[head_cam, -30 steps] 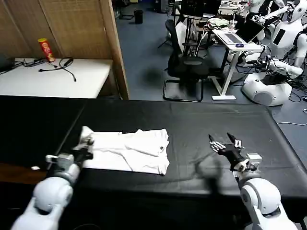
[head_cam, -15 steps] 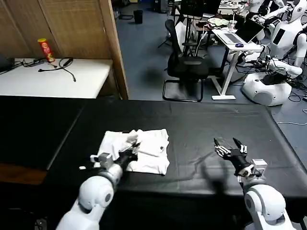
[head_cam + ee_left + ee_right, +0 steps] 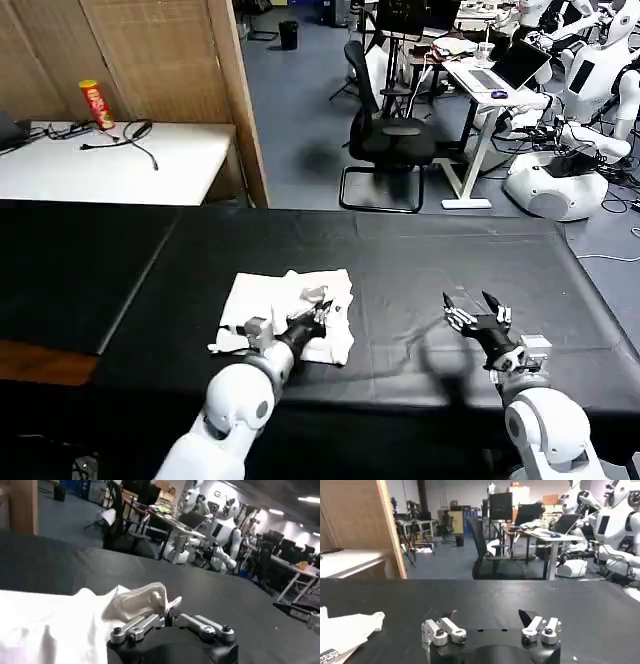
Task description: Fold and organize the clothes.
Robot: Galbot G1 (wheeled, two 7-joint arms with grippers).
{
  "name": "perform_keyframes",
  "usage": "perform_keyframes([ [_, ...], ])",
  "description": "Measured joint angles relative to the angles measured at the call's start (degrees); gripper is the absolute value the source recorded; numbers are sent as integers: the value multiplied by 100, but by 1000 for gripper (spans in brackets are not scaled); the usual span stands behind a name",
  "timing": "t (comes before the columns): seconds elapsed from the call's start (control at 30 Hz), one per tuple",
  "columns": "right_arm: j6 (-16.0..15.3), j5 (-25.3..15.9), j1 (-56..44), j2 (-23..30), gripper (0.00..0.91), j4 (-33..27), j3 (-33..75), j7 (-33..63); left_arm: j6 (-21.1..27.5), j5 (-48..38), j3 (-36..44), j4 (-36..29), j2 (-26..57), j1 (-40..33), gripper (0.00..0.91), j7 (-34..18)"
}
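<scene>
Left gripper (image 3: 318, 312) is clenched on a bunched fold of the T-shirt (image 3: 270, 300); in the left wrist view the pinched cloth (image 3: 145, 600) is seen standing up as a peak just ahead of the fingers. The fold is held above the shirt's right half. The shirt itself lies on the black table (image 3: 420, 250), left of centre, already doubled and somewhat rumpled.

Right gripper (image 3: 478, 318) is held released, jaws spread, low over bare table well apart from the shirt.

Step judged to be the laying-over of one side. To be done well: the carried edge should be brought level with the far edge before being let go, kept low so no air is trapped, and the cloth set down flat, not dropped in a heap.
</scene>
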Motion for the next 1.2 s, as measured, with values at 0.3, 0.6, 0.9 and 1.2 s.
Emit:
perform_keyframes([
  [0.3, 81, 105, 192, -261, 878, -105, -391, -259, -97, -348, 83, 108, -413, 94, 878, -8],
  [0.6, 86, 91, 868, -566, 878, -531, -1536, -408, -374, -709, -460, -644, -203, 393, 878, -80],
  [0.9, 12, -78, 1844, -408, 878, -1069, -2813, -324, -857, 309, -1494, -850, 542, 941, 878, -67],
  [1.2, -196, -1070, 2338, 277, 878, -1811, -3137, 488, -1052, 754, -1909, -623, 541, 1212, 878, 46],
])
